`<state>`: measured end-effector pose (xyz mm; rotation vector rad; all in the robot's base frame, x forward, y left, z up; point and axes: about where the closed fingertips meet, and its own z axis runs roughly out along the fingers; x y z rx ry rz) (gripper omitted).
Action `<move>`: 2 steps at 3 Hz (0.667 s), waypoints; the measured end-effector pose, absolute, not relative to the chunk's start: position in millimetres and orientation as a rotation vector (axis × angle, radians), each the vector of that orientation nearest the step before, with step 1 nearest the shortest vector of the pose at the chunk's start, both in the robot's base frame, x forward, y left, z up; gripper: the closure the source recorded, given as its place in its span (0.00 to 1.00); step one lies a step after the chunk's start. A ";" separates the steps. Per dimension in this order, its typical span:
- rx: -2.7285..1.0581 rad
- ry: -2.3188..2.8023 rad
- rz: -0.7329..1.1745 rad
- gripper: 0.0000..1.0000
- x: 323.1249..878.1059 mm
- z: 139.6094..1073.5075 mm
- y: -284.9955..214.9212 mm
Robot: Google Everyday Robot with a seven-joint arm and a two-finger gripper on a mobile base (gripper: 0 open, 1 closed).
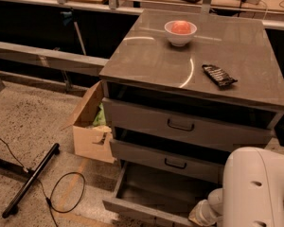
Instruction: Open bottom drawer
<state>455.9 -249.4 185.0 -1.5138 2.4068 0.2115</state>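
You find the bottom drawer (154, 189) at the foot of the grey cabinet, standing well out from the carcass with its plain grey inside showing, its long axis running left to right across your view. The gripper (199, 216) sits low at the right end of that drawer's front edge, at the end of the white arm (258, 188) that fills the bottom right corner. You cannot tell from here whether the gripper is spread or clamped on anything, and the drawer's handle is hidden. The drawer body lies up and to the left of the gripper, so any further pull would run straight towards you, square to the front. Count three drawers: the top drawer (142, 119) and the middle drawer (142, 152) each stand slightly ajar with one dark handle. The tabletop (146, 60) carries one white bowl (180, 32) and one dark packet (218, 75). One open cardboard box (87, 136) stands against the cabinet's left side.
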 end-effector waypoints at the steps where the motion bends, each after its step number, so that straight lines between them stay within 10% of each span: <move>1: -1.519 2.447 0.312 1.00 423.7 179.9 -234.2; 2: -1.513 2.504 0.391 1.00 390.6 179.0 -225.8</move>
